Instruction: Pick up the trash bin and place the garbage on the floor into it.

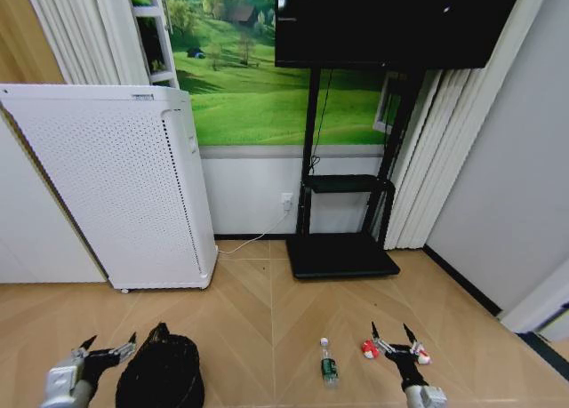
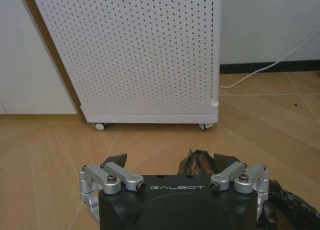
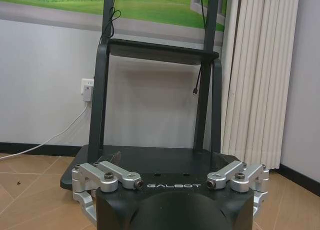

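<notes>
While both jaws spread | floor (image 1: 267, 310) herringbone parquet | trash bin (image 1: 162, 372) beside left gripper (image 1: 108, 347)

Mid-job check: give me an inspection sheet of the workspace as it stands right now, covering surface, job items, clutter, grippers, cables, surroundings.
Surface: floor, tan herringbone wood, dark strip along the right wall.
Job's things: trash bin, black, standing on the floor at lower left; bottle lying on the floor; red-and-white wrappers on the floor by the right gripper.
Clutter: nothing seen.
Grippers: left gripper open, low beside the bin, holding nothing; right gripper open, low over the wrappers, holding nothing.
Cables: white cord running from the wall outlet along the floor toward the air purifier.
Surroundings: TV stand with screen above, landscape mural, white curtains.
</notes>
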Controlling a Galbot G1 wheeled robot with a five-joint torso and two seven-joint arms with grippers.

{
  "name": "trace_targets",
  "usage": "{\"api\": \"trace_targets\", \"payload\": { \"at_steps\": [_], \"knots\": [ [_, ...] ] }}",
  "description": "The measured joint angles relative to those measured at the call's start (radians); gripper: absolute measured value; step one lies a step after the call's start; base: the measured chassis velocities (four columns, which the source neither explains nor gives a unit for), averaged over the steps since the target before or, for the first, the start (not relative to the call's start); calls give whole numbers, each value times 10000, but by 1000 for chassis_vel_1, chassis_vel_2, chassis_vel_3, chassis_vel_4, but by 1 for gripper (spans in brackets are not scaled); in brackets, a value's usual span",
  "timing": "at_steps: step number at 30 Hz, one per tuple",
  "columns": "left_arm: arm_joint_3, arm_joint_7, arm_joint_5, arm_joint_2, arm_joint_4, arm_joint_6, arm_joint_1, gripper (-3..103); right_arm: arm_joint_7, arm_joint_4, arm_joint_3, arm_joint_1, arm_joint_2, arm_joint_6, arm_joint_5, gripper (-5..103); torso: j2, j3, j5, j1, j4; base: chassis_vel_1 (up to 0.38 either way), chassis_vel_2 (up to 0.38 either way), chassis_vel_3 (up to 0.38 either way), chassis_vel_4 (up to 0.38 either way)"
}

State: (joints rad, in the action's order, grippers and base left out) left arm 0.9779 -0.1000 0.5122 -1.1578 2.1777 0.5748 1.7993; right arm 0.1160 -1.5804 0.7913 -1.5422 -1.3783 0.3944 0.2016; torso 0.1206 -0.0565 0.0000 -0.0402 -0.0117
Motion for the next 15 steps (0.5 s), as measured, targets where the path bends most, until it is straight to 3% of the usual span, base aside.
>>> {"api": "trace_targets", "payload": {
  "at_steps": [5, 15],
  "knots": [
    [0, -535, 300, 60, -14, 732, -45, 97, 0, 37, 22, -12, -1, 5, -3, 100, 1, -1, 0, -1, 0, 0, 0, 0, 0],
    [43, -824, 163, 130, -170, 1011, -76, 96, 0, 107, 34, 7, 2, 28, -4, 100, 2, -3, 0, -1, 0, 0, 0, 0, 0]
  ]
}}
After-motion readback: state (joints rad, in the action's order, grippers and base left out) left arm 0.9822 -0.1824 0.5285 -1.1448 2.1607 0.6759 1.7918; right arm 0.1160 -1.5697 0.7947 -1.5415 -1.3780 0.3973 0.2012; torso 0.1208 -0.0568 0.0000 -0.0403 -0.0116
